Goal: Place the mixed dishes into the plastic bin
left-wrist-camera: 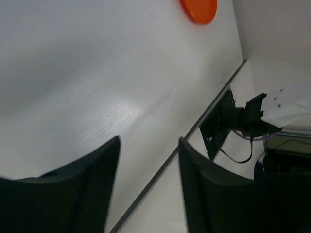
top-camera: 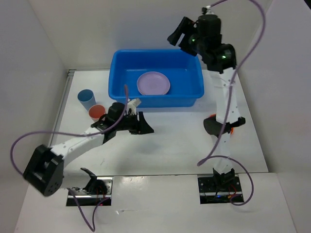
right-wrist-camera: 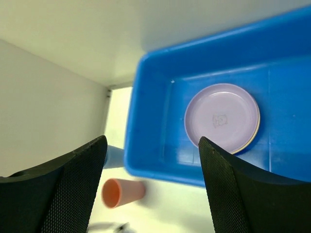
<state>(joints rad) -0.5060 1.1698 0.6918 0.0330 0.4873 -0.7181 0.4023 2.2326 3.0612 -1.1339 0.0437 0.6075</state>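
Parked at the middle of the counter's far edge: plastic bin [top-camera: 155,101], already loaded with a lavender plate [top-camera: 154,83] lying flat on a tan-yellow plate [right-wrist-camera: 256,132], nested probably to keep the bin floor free for the rest. Outside it, near the far left corner: light blue cup [top-camera: 87,99], with salmon cup [top-camera: 96,112] just beside. Toward the right edge, partly hidden under the right arm: orange plate [left-wrist-camera: 199,9]. Left tool [top-camera: 141,124] low over the counter's middle, half open, gripping nothing, pointed toward that orange plate and likely lined up for it. Right tool [top-camera: 182,35] held high above the bin's far right corner, agape and likewise empty, seemingly kept up there to leave the other arm room.
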